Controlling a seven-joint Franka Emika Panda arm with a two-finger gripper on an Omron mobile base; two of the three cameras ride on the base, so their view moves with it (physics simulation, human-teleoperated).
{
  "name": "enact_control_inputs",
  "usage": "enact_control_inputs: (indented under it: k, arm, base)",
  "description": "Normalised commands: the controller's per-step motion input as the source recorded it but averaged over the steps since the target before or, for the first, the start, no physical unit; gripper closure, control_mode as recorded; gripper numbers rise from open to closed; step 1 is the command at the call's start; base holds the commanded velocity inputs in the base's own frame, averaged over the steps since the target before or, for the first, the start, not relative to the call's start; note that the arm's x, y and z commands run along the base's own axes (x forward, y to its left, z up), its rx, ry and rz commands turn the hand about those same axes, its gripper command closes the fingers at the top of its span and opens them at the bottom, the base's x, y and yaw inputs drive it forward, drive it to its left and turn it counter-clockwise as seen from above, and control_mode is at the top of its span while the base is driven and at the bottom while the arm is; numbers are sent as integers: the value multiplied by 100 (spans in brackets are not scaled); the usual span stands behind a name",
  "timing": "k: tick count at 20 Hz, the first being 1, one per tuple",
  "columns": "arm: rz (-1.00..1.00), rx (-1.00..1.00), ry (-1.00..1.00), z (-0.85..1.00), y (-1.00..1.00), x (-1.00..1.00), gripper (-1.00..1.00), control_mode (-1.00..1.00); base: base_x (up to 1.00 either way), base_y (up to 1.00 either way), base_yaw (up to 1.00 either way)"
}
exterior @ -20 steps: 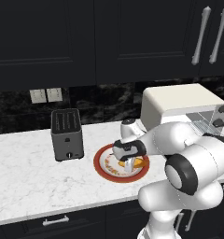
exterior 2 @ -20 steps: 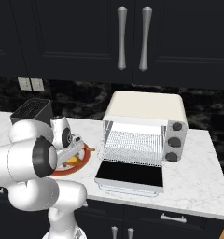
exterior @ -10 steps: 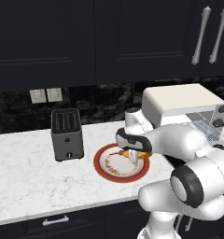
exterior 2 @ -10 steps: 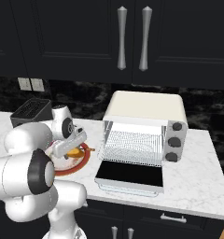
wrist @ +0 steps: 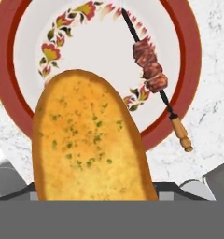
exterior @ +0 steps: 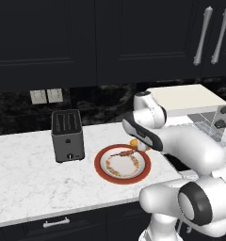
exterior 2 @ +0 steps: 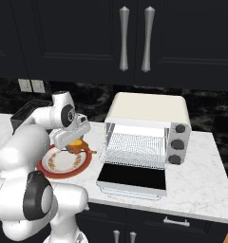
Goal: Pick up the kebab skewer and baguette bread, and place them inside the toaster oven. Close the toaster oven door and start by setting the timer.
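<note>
The baguette bread [wrist: 88,140] is gripped by the gripper [exterior 2: 76,144] and held above the red-rimmed plate [wrist: 6,88]. The kebab skewer [wrist: 151,70] is seen lying across the plate beyond the hand. No writing can be read.

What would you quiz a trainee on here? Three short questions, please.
1. True or false: the toaster oven door is shut.
2. What do the jaws hold? A: the kebab skewer. B: the baguette bread. C: nothing.
3. Fill in: the kebab skewer lies on the red-rimmed ____.
Key: 1 false, it hangs open; 2 B; 3 plate.
</note>
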Motion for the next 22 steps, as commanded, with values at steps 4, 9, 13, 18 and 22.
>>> enact_control_inputs:
  k: [4, 9, 13, 18, 22]
  arm:
    - [4, 0, 0, 55, -19, -20, 100, -100]
    - [12, 0, 0, 45, -42, -37, 100, -100]
    - [16, 0, 0, 30, -61, -36, 100, -100]
    - [14, 0, 0, 23, -66, -31, 100, -100]
    - [10, 0, 0, 13, -75, -8, 100, -100]
  base:
    - [0, 0, 0]
    - [0, 0, 0]
    - [0, 0, 0]
    - [0, 0, 0]
    - [0, 0, 0]
